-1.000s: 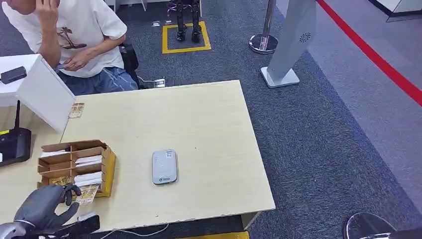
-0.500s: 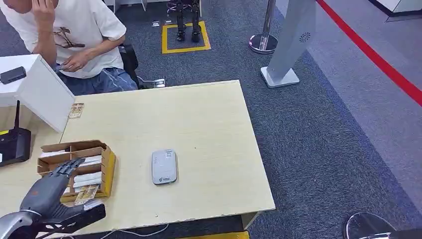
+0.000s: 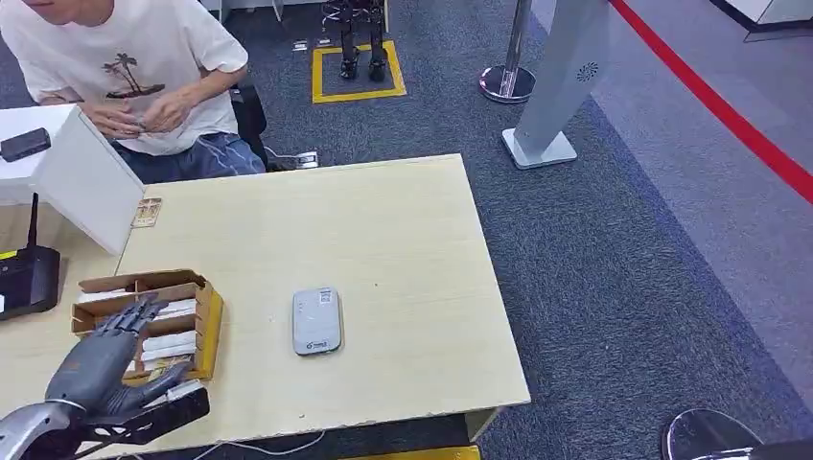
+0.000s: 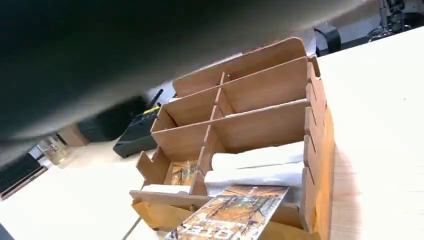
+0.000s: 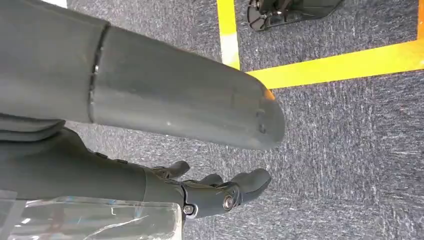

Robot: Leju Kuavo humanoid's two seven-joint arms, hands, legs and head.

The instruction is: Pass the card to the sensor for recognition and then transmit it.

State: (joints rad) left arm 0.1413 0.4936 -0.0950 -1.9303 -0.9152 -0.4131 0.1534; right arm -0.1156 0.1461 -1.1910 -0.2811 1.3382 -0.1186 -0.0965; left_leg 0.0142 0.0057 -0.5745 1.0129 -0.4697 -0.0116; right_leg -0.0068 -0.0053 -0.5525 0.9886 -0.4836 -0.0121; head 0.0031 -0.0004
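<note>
- The table (image 3: 383, 240) is of light wood and it stands on a grey carpet floor (image 3: 623, 268) with a yellow square marked on it and a red barrier belt stretched above it
- A person (image 3: 134, 77) in a white shirt sits behind the far left corner of the table, both hands together in front of the body
- A white panel (image 3: 86, 182) leans at the left edge of the table, and a black device with an antenna (image 3: 27, 278) stands to the left of it
- The wooden card box (image 3: 153, 321) with several compartments is at the near left part of the table; white cards lie in its compartments
- The left robot hand (image 3: 101, 359) is above the near end of the card box, the fingers spread and stretched over the compartments, holding nothing
- The right robot hand (image 5: 220, 192) hangs above the carpet floor, well apart from the table, with fingers a little curled and nothing in them
- The grey sensor (image 3: 316, 320) lies flat on the table, to the right of the card box and apart from it
- The patterned card (image 4: 230, 215) lies tilted at the near end of the card box, close to the left robot hand; I cannot tell if the fingers touch it
- A second small patterned card (image 3: 147, 212) lies on the table near the foot of the white panel
</note>
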